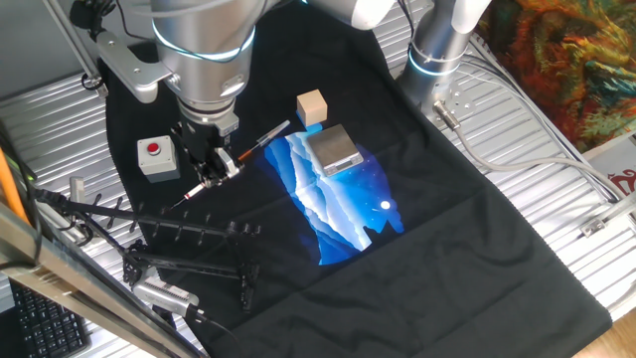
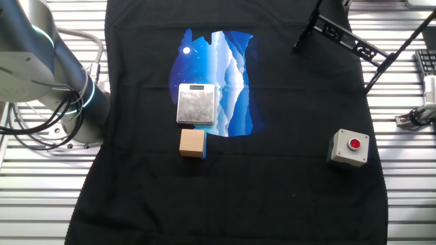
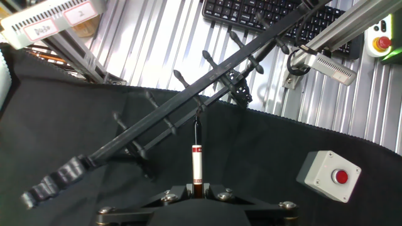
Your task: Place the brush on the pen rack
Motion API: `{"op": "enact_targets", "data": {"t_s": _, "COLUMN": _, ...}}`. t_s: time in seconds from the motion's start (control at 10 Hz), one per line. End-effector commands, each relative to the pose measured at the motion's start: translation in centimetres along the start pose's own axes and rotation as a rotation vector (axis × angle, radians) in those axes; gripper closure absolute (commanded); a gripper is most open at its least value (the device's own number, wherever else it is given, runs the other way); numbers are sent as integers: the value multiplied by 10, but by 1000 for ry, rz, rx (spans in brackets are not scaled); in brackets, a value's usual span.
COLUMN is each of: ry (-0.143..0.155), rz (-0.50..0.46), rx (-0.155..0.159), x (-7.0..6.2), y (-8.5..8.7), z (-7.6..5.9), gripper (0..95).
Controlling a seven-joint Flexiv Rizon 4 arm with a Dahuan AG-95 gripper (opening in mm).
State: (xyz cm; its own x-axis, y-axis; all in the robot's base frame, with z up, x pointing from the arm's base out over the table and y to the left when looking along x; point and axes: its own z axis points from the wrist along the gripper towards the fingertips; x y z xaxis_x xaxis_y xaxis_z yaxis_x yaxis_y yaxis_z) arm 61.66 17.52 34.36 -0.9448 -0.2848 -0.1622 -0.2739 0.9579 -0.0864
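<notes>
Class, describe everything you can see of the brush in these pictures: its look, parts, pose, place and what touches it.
The brush is a thin stick with a red middle, a dark end and a pale tip. The hand is shut on it near its middle, holding it tilted above the black cloth, touching nothing else. In the hand view a white and red section shows, its dark end pointing toward the pen rack. The other fixed view does not show it.

silver arm reaching down from the top left, wrist pointing straight down, tool (image 1: 211, 162) high over the tabletop, fingers pinched tight on the brush (image 1: 235, 157)
</notes>
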Motion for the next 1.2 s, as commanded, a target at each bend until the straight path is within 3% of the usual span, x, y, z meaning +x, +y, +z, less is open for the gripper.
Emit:
{"op": "enact_targets", "data": {"t_s": 0.1, "ry": -2, "rz": 5, "rx": 4, "x": -1, "y": 1, "z": 1, "gripper": 950}}
{"op": "enact_targets", "data": {"t_s": 1.2, "ry": -15, "rz": 14, "rx": 3, "x": -5, "y": 6, "z": 7, "gripper": 950}}
